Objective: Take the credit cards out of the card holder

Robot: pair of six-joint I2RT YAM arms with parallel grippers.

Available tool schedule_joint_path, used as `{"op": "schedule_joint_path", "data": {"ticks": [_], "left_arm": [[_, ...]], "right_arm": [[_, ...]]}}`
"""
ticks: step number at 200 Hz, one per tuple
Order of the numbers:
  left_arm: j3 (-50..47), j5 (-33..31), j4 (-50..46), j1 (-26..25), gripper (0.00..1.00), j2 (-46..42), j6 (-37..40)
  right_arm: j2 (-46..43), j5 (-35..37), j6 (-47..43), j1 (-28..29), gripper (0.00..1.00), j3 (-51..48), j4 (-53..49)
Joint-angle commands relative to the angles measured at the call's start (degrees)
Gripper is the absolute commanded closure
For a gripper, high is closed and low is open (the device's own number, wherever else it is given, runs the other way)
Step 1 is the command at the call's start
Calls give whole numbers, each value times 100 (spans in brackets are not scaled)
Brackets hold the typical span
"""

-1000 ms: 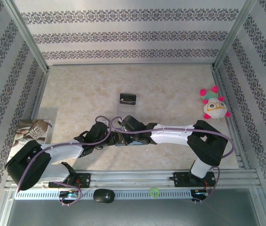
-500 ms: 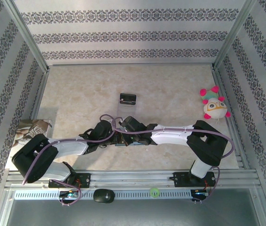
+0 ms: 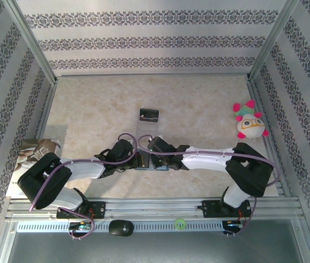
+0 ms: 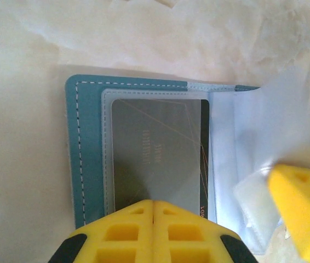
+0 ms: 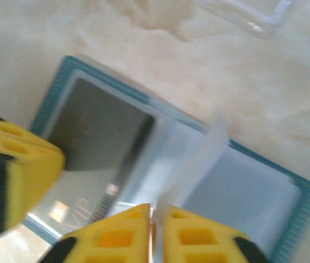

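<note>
Card holder [image 3: 145, 165] lies spread open and flat on the table [image 3: 89, 109], on the arm-base side of the clear stand [image 3: 148, 115] and near it, almost straight below the stand in the overhead view. Its teal cover with white stitching [image 4: 86, 153] frames a grey-blue inside [image 5: 242, 186]. A dark card [image 4: 155, 153] sits in a clear pocket on one half, some faint lettering showing through the plastic; the same card [image 5: 97, 126] appears blurred from the right wrist.

The left gripper [image 4: 153, 203] is clenched, its yellow fingers pressed together over the edge of the card-bearing half; whether it pinches anything cannot be told. The right gripper [image 5: 155, 211] has its fingers almost together, nipping a thin clear leaf [image 5: 196, 159] of the holder that stands up from the fold. One of its fingers [image 4: 303, 208] shows beside that lifted plastic from the left wrist.

Both grippers [image 3: 136, 160] [image 3: 154, 159] meet over the holder. A pink-and-white plush toy [image 3: 250, 120] sits well to the right of the stand.
</note>
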Motion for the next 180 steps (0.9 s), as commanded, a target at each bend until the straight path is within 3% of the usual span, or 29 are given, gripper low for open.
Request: {"op": "schedule_joint_path", "data": {"ticks": [1, 21, 39, 76, 117, 180], "left_arm": [[-73, 23, -451, -77, 100, 96, 104], [-59, 37, -426, -74, 100, 47, 133], [-67, 72, -360, -77, 100, 29, 119], [-73, 130, -272, -73, 100, 50, 84], [-76, 146, -223, -73, 100, 72, 82], [-37, 157, -221, -77, 100, 109, 106]], "right_arm": [[-505, 923, 552, -46, 75, -331, -749], [-1133, 1022, 480, -48, 68, -519, -904], [-1467, 240, -104, -61, 68, -407, -511], [-364, -1333, -454, -163, 77, 700, -738], [207, -1426, -56, -377, 84, 406, -657], [-425, -792, 278, -858, 89, -381, -1057]]}}
